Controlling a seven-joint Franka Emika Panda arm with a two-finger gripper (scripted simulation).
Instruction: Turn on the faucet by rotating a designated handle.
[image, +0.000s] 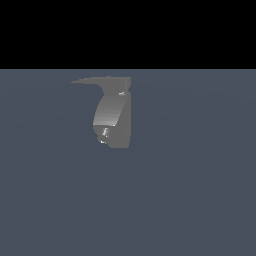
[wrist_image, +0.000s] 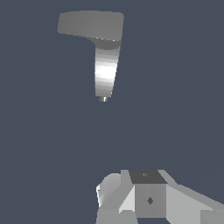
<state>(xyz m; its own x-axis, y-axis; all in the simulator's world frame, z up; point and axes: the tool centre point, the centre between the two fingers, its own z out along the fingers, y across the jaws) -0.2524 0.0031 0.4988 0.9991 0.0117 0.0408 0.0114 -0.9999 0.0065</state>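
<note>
The chunky curved matte grey faucet (image: 114, 112) has a lighter, near-white front face and a tiny shiny silver spout tip (image: 104, 133). The thin flat dark-grey handle lever (image: 92, 80) is a uniform grey without pattern. The plain floor surface (image: 200, 175) is slate blue-grey. The blocky robot gripper (wrist_image: 144, 197) is white and pale grey with a dark panel.

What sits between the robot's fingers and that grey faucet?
Nothing: in the wrist view only bare blue-grey floor separates the gripper from the faucet.
</note>
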